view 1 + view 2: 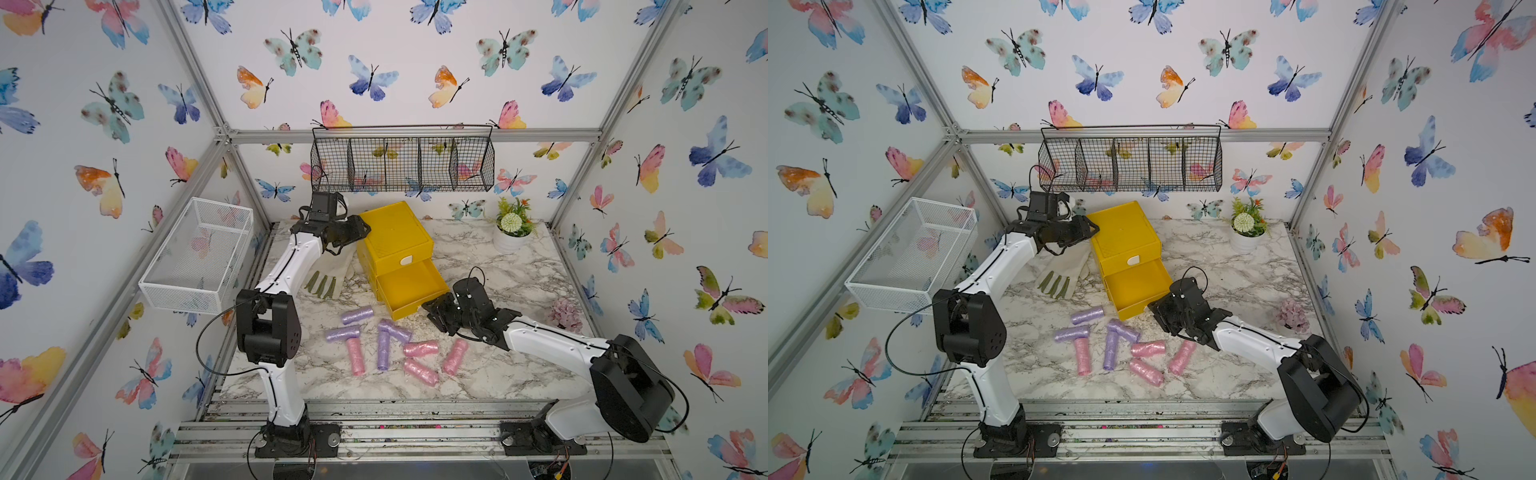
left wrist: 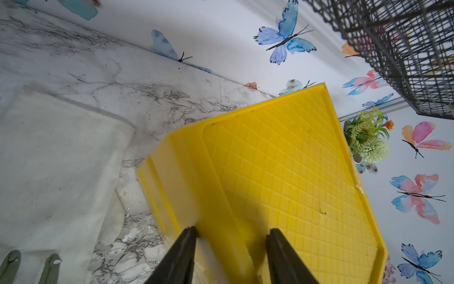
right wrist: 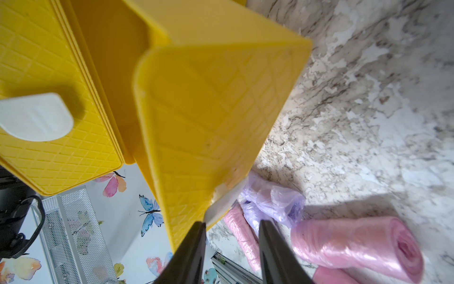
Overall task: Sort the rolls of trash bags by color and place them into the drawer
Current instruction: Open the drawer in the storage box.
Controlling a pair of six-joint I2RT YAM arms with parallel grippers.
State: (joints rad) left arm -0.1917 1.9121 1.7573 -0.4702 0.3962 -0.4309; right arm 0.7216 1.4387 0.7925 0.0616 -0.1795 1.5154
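Observation:
A yellow drawer cabinet (image 1: pixel 395 232) stands at the back, its lower drawer (image 1: pixel 411 286) pulled out and showing only a bare yellow floor. My left gripper (image 2: pixel 232 230) is shut on the cabinet's top left edge, one finger on the side wall and one on the top. My right gripper (image 3: pixel 231 225) hangs open at the drawer's front corner, with the white handle (image 3: pixel 221 204) just past its fingertips. In both top views, several lilac rolls (image 1: pixel 357 314) (image 1: pixel 1121 330) and several pink rolls (image 1: pixel 421 348) (image 1: pixel 1082 356) lie loose in front of the drawer.
A cream glove with green fingers (image 1: pixel 328 274) lies left of the cabinet. A white mesh basket (image 1: pixel 199 253) hangs on the left wall and a black wire basket (image 1: pixel 403 162) on the back wall. A potted plant (image 1: pixel 513 228) and a pink flower (image 1: pixel 565 313) stand at the right.

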